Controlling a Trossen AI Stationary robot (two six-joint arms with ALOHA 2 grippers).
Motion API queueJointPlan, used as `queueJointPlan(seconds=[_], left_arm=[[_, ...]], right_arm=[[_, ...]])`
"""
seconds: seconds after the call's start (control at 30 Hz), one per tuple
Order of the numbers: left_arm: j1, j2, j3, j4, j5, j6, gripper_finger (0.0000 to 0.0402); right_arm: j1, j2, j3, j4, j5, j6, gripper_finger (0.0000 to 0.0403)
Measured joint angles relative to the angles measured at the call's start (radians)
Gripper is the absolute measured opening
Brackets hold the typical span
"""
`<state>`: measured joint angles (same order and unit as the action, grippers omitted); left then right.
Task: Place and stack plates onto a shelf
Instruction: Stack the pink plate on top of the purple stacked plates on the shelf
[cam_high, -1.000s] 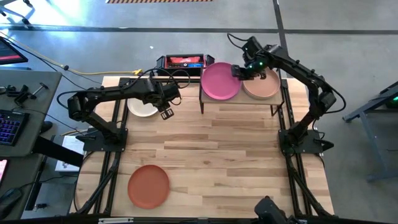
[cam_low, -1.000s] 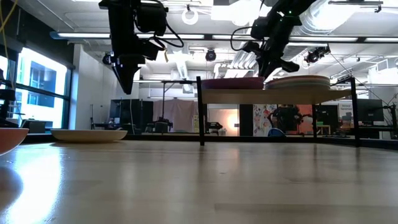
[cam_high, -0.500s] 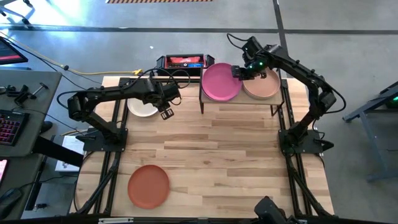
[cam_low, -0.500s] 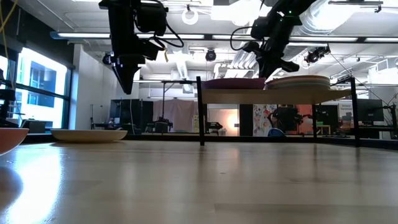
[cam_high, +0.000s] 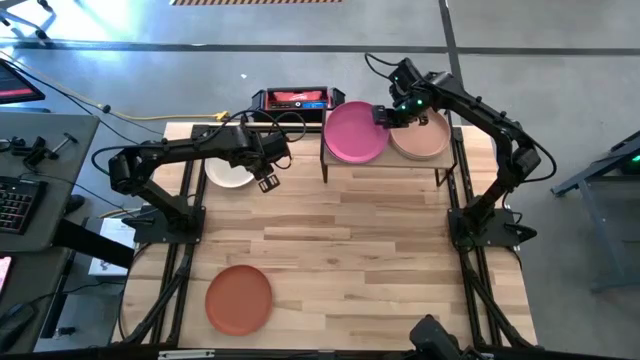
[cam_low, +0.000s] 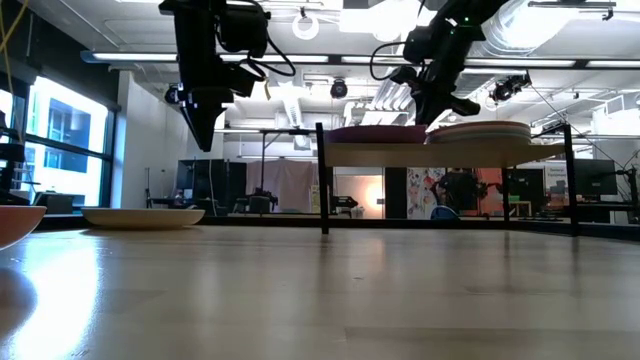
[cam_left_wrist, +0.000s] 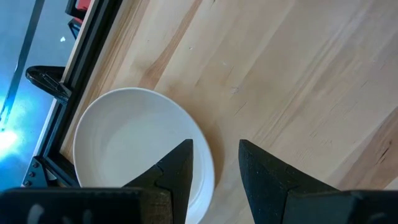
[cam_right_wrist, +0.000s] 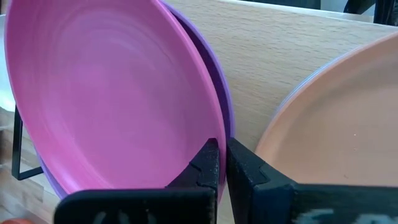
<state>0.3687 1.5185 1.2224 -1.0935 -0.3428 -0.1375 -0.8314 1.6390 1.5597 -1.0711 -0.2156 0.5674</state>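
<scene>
Nothing has shifted since a second ago: the right gripper (cam_high: 381, 115) stays pressed together on the rim of the magenta plate (cam_high: 353, 130), at that plate's 2 o'clock edge, on the shelf (cam_high: 385, 164) with a purple plate (cam_right_wrist: 214, 74) beneath it; the tan plate (cam_high: 422, 137) tops the stack at 3 o'clock from it. The left gripper (cam_high: 267, 182) still hovers with fingers spread beside the cream plate (cam_high: 229, 173), at its 4 o'clock; the orange plate (cam_high: 238, 299) lies at the table's 7 o'clock corner
</scene>
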Motion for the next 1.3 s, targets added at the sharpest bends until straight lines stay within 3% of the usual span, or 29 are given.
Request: queueJointPlan(seconds=[0.23,0.4,0.8,1.3], left_arm=[[0.0,0.0,0.0,0.002,0.0,0.001,0.012],[0.0,0.0,0.0,0.038,0.0,0.001,0.012],[0.0,0.0,0.0,0.057,0.0,0.011,0.012],[0.0,0.0,0.0,0.068,0.0,0.045,0.012]], right_arm=[[-0.002,0.0,0.0,0.0,-0.017,0.011,0.0001],[-0.017,0.0,0.0,0.006,-0.089,0.009,0.0001],[-0.041,0.0,0.0,-0.009,-0.112,-0.043,0.0002],[-0.032,0.0,0.0,-0.009,-0.136,-0.049,0.0089]])
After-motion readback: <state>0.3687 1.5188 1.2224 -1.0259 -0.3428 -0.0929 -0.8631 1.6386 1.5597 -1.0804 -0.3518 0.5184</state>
